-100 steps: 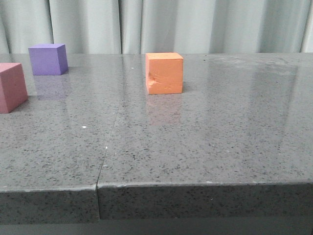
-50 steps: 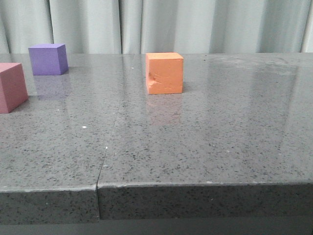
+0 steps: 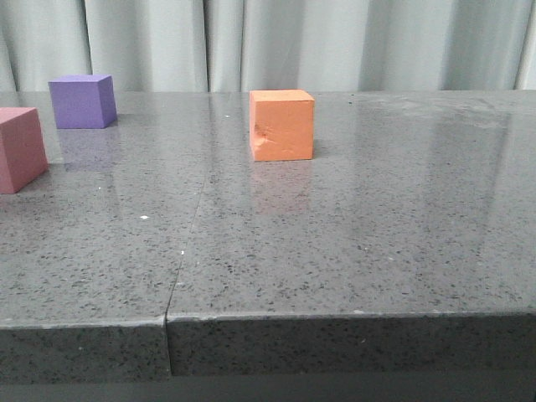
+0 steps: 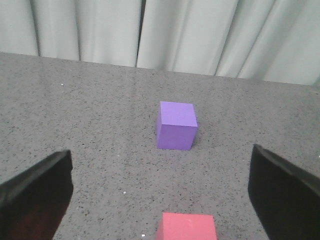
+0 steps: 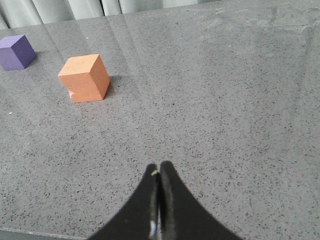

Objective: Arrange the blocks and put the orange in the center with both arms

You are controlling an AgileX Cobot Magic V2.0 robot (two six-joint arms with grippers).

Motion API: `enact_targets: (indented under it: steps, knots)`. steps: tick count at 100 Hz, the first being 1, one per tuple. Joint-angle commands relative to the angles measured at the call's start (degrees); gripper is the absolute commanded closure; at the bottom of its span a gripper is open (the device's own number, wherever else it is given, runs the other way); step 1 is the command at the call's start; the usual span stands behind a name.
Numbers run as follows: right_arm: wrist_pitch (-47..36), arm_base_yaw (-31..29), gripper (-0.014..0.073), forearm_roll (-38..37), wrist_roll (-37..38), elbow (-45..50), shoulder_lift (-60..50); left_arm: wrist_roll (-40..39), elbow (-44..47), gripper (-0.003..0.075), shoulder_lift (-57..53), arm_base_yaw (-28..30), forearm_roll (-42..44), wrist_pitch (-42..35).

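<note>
Grey speckled tabletop is showing nothing moving over the last second: 3 blocks sitting untouched, orange cube mid-table, purple and pink lying ahead of my wide-spread left pincer, right pincer pressed closed, empty.

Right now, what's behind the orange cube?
Behind the orange cube lie bare grey table and pale curtains. The strip of tabletop directly behind it is hidden by the cube.
</note>
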Motion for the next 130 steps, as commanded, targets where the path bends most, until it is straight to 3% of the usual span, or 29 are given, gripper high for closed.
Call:
enact_targets:
  steps: [1,35,50,70,109,130]
  knots:
    - [-4.05,-0.28,0.0661,-1.16,-0.35,-1.35,0.52,2.18,-5.27,0.0051,2.88,-1.92,-0.72,-1.61]
    - [-4.05,-0.28,0.0661,-1.16,-0.35,-1.35,0.52,19.89,-23.08,0.0051,18.10,-12.24,-2.40,10.61]
    - [-3.98,-0.28,0.0661,-1.16,-0.35,-1.35,0.52,33.08,-30.69,0.0051,25.11,-14.72,-11.43,13.94]
    - [-3.98,-0.28,0.0661,-1.16,-0.35,-1.35,0.52,48.63,-40.86,0.0051,34.00,-15.40,-23.95,24.56]
    - [-3.74,-0.28,0.0661,-1.16,-0.35,-1.35,0.52,58.73,-59.09,0.0051,51.28,-20.64,-23.90,41.53]
    - [-2.72,-0.28,0.0661,-1.16,-0.35,-0.81,0.52,58.93,-63.40,0.0051,57.01,-23.58,-21.89,40.48]
